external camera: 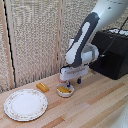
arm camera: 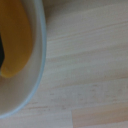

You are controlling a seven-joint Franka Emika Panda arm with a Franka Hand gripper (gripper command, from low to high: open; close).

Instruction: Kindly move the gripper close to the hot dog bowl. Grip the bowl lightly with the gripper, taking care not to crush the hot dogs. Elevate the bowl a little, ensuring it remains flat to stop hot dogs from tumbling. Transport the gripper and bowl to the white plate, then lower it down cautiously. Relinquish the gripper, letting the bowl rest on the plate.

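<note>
The claw [external camera: 73, 82] is down low over the wooden table [external camera: 95, 105], hanging from the white and grey arm [external camera: 82, 42] that bends in from the upper part of the exterior view. Its small dark fingers [external camera: 78, 80] with their blue tips reach down right at the hot dog bowl [external camera: 65, 92], one of them by the bowl's rim on the exterior view's right side. The fingers are not pinching the rim, just standing open beside it.

The bowl sits on the table directly under the claw, and the yellow-orange hot dogs [external camera: 63, 90] lie inside it. In the wrist view the bowl's pale rim [arm camera: 41, 60] curves past very close, with the yellow food [arm camera: 17, 40] inside it and bare wood alongside.

Just beyond the bowl, toward the exterior view's left, a loose orange-yellow block [external camera: 43, 87] lies on the table, apart from the bowl. Farther out the same way, and nearer the camera, rests the white plate [external camera: 12, 111], well apart from the claw. Behind the arm, on the exterior view's right, stands a black box [external camera: 112, 55].
</note>
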